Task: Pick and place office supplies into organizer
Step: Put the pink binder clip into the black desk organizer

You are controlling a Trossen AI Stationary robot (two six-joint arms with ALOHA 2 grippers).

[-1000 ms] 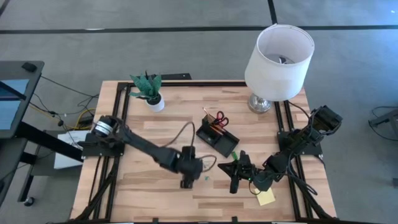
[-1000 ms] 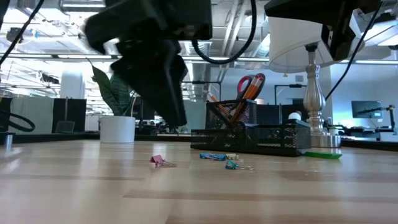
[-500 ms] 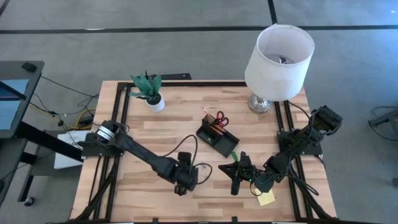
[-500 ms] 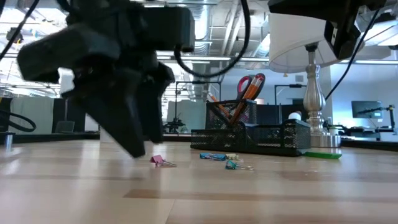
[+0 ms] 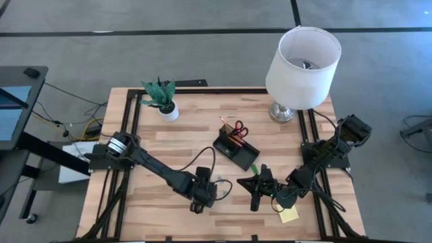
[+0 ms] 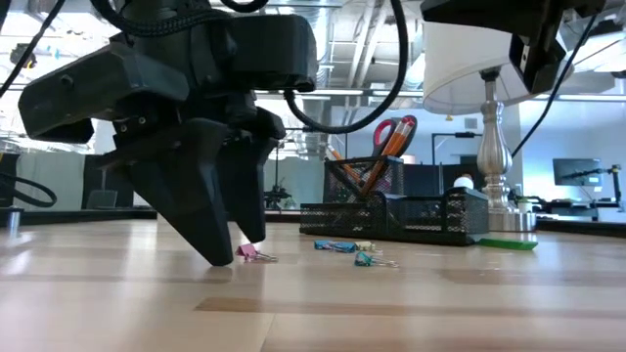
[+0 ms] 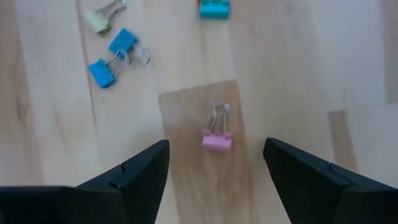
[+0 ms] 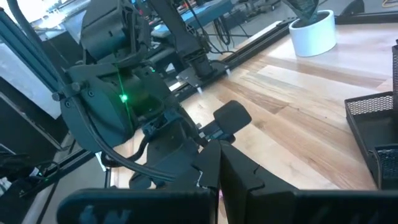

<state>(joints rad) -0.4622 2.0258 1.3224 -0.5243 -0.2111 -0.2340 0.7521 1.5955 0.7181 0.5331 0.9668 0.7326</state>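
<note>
Two dark fingers of the left end effector point(image 7: 216, 168) now straddle the pink clip point(image 7: 217, 139) on the table point(image 5: 169, 142), lower and nearer it than a second ago; the jaws stand wide, tips touching nothing. Blue clips point(image 7: 114, 55) lie nearby. The right end effector point(image 5: 254, 200) waits closed and empty beside the organizer point(image 5: 237, 150), unchanged.

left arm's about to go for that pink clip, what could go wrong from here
The pink clip is small and lies flat on the table, so the open left gripper may scrape the wood or pinch only its wire loop and lose it. The blue clips lie close by and could get knocked. The shut right gripper waits nearby.
</note>
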